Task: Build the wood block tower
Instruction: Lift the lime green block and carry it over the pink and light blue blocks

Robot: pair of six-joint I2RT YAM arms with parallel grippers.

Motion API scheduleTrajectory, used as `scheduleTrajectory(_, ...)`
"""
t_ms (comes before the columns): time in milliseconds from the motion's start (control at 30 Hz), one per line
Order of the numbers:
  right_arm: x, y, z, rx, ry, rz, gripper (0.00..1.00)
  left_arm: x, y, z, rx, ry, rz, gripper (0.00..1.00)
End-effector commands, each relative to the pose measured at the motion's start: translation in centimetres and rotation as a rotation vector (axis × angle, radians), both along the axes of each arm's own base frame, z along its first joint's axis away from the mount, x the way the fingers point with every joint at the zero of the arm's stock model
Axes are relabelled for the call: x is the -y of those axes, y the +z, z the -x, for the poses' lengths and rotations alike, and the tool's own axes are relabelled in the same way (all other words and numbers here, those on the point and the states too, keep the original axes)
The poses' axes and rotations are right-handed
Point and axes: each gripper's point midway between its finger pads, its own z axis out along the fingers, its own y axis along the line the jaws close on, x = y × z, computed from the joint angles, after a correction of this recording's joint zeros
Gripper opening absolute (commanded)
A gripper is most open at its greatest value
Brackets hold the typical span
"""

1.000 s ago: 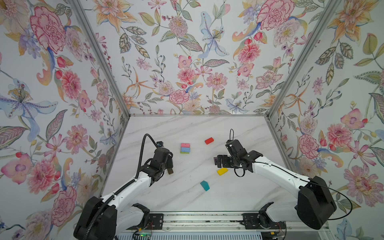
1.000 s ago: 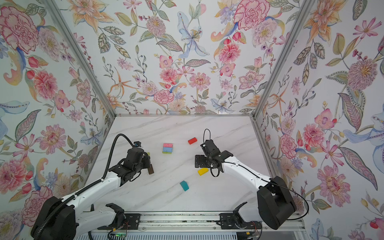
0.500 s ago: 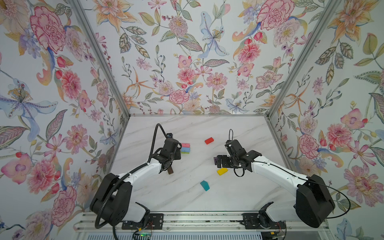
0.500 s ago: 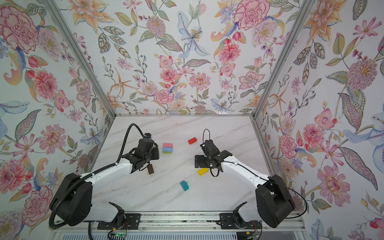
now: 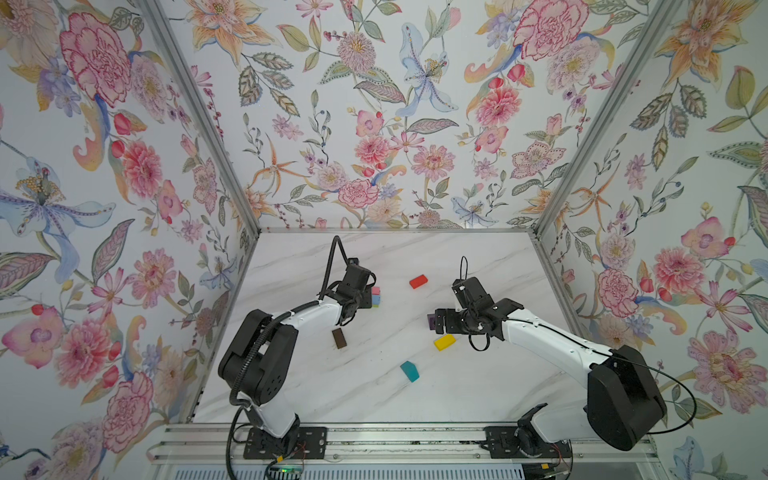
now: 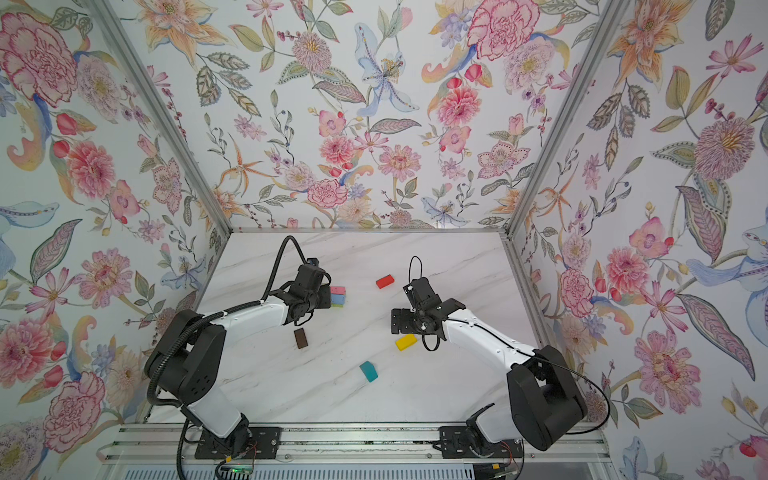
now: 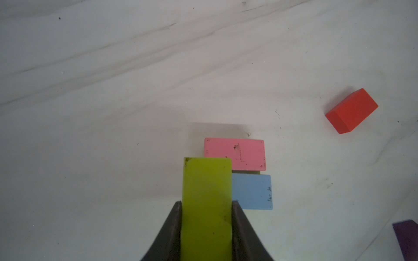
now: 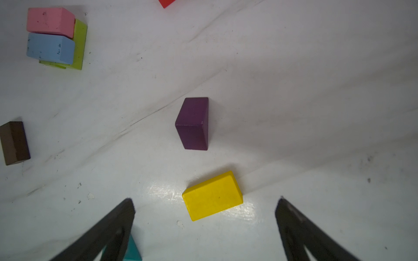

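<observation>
Two layers make up the tower (image 5: 376,296) so far: a pink block (image 7: 234,154) and a light blue block (image 7: 252,192) lie side by side on a lime green layer (image 8: 80,45). It stands on the surface (image 5: 374,399) nearer the far edge than the near one, left of the middle.

The left gripper (image 7: 207,202) has its fingers (image 7: 174,226) closed narrow on a third lime green block (image 7: 207,180), held crosswise to the pink and blue pair and overlapping one end of both in the left wrist view. Whether it already touches them I cannot tell.

The right gripper (image 8: 205,200) hovers with its fingers spread wide and empty over the yellow block (image 8: 212,195), the purple block (image 8: 192,124) just beyond. Red (image 5: 418,281), brown (image 5: 339,338) and teal (image 5: 409,371) blocks lie loose and well apart.

I judge the step in hand to be starting the third layer. The next move calls for squaring the green block flush with one side of the tower, lowering it gently, and releasing it without nudging the pair beneath, with room left for a partner block beside it.
</observation>
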Motion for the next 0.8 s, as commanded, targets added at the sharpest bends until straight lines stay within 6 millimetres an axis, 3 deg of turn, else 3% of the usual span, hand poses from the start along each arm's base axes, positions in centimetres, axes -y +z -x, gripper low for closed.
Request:
scheduleTrajectory(0,-0.3,1.1,-1.0,0.033,0.009,-0.019,0.99,1.1,0.0,-0.9,0.002,-0.027,-0.009,0.28)
scheduleTrajectory(767,0.6,0.5,-1.1,0.016,-0.001,-0.015,0.99,1.8,-1.5,-1.8,-0.018,-0.027,-0.041,0.28)
